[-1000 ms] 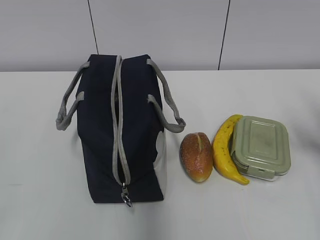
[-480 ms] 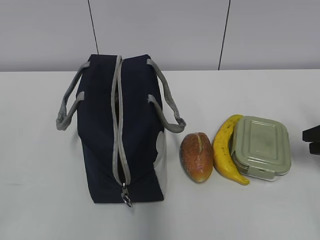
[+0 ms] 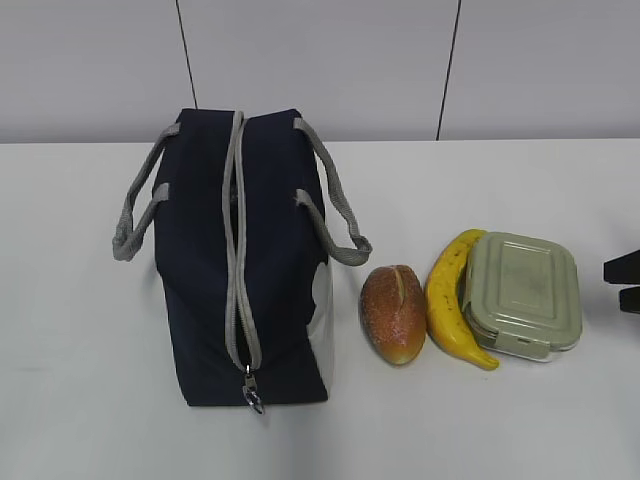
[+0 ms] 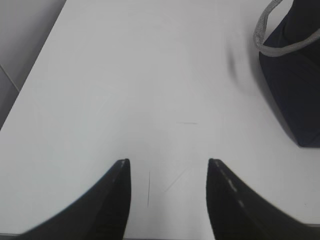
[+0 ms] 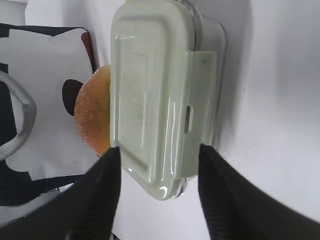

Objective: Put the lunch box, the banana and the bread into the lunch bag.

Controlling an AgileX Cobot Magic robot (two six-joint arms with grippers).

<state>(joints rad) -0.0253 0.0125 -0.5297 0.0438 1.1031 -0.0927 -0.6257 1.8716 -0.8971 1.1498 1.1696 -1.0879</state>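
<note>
Since a second ago right gripper [image 3: 622,284] entered at right edge, near lunch box [image 3: 523,293]. Left wrist: left gripper [image 4: 167,175] spread over bare table. Right wrist: jaws spread, just short of box's near end; centre before closing

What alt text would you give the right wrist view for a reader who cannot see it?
Close view from above of the lunch box with its sage-green lid and side clip, lying on the white table, with the right pincer open just in front of it and not touching. Behind the box show the bread and the lunch bag with its white patch and a grey handle.
</note>
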